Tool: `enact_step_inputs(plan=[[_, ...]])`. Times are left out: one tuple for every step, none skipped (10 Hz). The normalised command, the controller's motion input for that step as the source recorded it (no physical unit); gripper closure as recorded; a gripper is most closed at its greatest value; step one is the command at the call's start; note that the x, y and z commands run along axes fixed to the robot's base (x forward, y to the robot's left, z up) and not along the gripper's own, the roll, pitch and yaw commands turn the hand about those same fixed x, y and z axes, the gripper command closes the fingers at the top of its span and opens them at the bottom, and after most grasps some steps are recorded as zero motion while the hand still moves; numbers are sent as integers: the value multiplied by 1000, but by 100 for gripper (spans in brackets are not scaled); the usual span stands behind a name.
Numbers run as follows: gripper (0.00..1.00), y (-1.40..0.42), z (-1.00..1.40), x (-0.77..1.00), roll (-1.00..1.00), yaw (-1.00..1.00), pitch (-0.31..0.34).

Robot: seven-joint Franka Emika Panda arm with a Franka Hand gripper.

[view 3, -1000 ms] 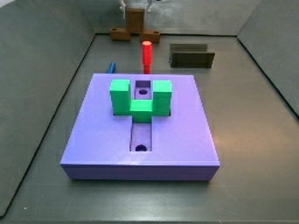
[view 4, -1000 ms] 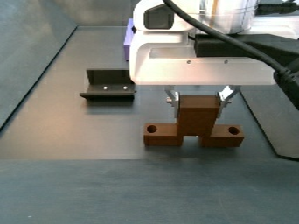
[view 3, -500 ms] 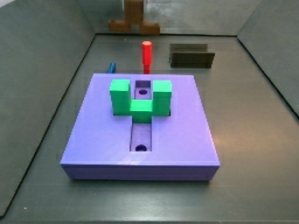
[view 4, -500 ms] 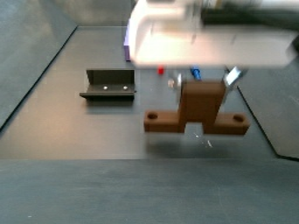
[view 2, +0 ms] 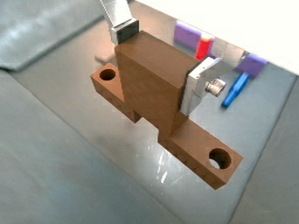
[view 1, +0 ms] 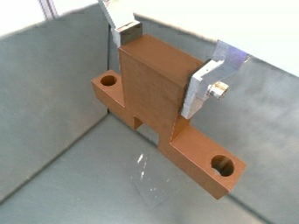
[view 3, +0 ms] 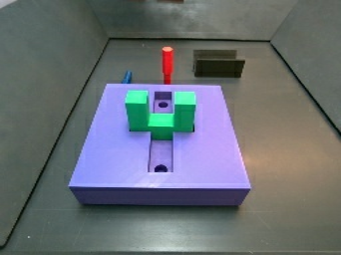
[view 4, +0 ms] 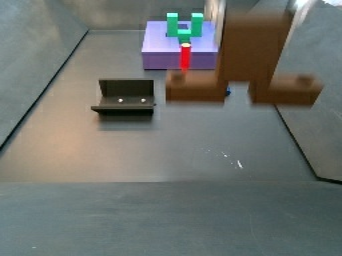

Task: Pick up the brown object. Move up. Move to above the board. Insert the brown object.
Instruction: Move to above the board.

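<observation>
Brown object [view 1: 163, 105] is clamped at its upright post by the pincer [view 1: 170, 63], hanging clear above the floor in both wrist views. Looks like the move-up step is in hand. Next: carry it across to above the board [view 3: 163, 149] and line it up over the central slot.

Matte dark-grey floor [view 3: 286, 199] bounded by plain grey side walls [view 3: 40, 70] and a grey back wall [view 3: 213, 18]; dark seams mark the joins. Small pale light glints [view 4: 238, 160] at centre right.
</observation>
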Motion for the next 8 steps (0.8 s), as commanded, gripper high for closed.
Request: enact_step_inputs(plan=[[100,22,1400,50,-10,2,63],[100,-3,524,24,-1,4,88],[100,-1400,144,140,-69,291,107],[100,-1400,131,138,-45,258,77],[100,-1400,131,130,-1,182,30],[100,-1400,127,126,-27,75,-22],[100,-1400,131,127,5,41,-6],[100,-1400,132,126,34,28,16]])
